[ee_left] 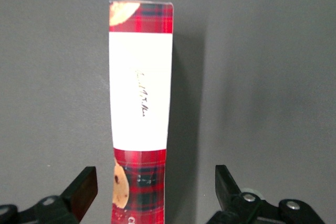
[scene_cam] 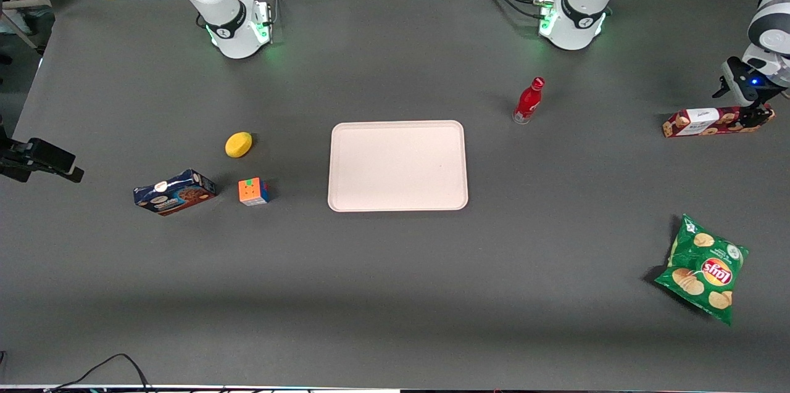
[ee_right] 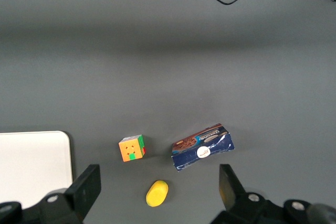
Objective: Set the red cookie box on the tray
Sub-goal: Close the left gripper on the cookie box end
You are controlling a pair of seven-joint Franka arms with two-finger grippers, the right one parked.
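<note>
The red cookie box [scene_cam: 700, 121] lies flat on the dark table at the working arm's end, a long tartan carton with a white label and cookie pictures. My left gripper [scene_cam: 754, 114] is down over the box's outer end. In the left wrist view the gripper [ee_left: 155, 182] is open, with one finger on each side of the box [ee_left: 140, 77] and a gap at both sides. The pale pinkish tray [scene_cam: 398, 166] lies in the middle of the table with nothing on it, well away from the box.
A red bottle [scene_cam: 529, 101] stands between the tray and the cookie box. A green chips bag [scene_cam: 703, 269] lies nearer the front camera. Toward the parked arm's end are a lemon [scene_cam: 238, 144], a puzzle cube [scene_cam: 253, 191] and a dark-blue cookie box [scene_cam: 174, 192].
</note>
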